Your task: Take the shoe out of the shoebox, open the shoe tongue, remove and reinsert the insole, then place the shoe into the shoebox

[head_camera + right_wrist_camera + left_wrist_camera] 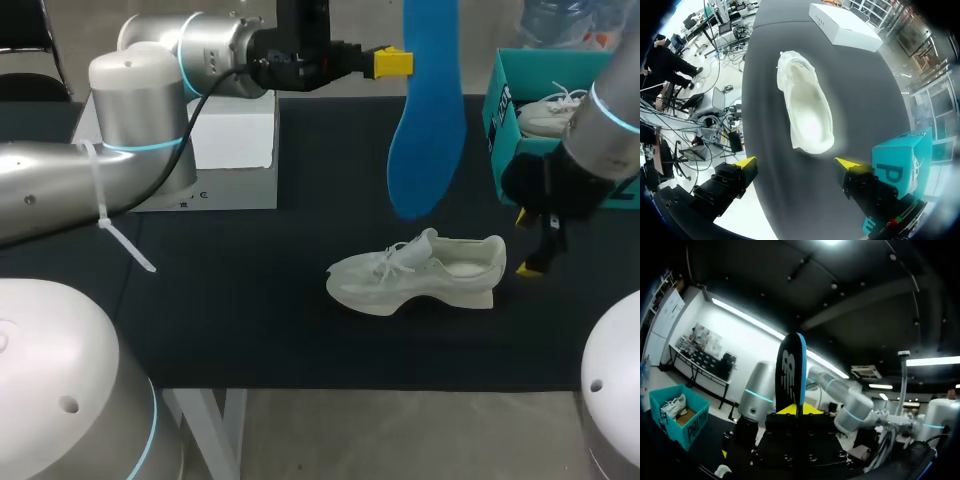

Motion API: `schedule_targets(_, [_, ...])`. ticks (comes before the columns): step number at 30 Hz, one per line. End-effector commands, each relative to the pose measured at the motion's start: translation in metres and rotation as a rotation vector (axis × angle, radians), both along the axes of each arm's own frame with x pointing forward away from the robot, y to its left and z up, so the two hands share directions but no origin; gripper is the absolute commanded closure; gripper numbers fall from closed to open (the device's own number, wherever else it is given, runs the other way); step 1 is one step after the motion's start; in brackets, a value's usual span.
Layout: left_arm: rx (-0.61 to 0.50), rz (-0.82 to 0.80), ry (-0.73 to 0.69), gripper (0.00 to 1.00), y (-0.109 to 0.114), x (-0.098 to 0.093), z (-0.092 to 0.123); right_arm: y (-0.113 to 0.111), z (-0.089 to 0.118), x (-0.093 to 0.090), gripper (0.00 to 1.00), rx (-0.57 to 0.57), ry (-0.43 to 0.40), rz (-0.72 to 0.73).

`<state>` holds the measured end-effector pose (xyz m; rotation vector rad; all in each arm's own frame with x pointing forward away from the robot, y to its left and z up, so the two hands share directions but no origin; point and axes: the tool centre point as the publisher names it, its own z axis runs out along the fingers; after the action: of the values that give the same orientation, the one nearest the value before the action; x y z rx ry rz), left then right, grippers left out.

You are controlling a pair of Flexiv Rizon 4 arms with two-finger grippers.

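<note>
A white shoe (420, 272) lies on its sole on the black table, toe toward the left; in the right wrist view the shoe (807, 107) shows its open top. My left gripper (395, 62) is raised over the table's far side, shut on a blue insole (427, 140) that hangs down above the shoe. From the left wrist the insole (790, 372) stands up from between the yellow tips of the left gripper (799, 409). My right gripper (527, 242) hangs open just right of the shoe's heel, and in its own view the right gripper (796, 162) has nothing between its fingers.
The teal shoebox (503, 140) stands at the far right with a second white shoe (548, 112) inside; the shoebox (900, 167) is beside the right gripper. A white box (225, 150) sits at the far left. The table's front edge is close below the shoe.
</note>
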<state>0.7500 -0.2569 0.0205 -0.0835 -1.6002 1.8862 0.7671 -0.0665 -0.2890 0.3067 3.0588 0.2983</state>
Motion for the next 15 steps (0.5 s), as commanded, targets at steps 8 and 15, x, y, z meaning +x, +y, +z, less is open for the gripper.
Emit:
schedule_targets(8, [0.013, 0.076, 0.025, 1.00, 0.013, 0.005, -0.002, 0.001, -0.001, 0.000, 0.00, -0.004, -0.001, -0.001])
schedule_targets(15, [0.027, 0.063, -0.011, 1.00, 0.012, 0.011, 0.000, 0.001, -0.001, 0.000, 0.00, -0.004, -0.001, -0.001])
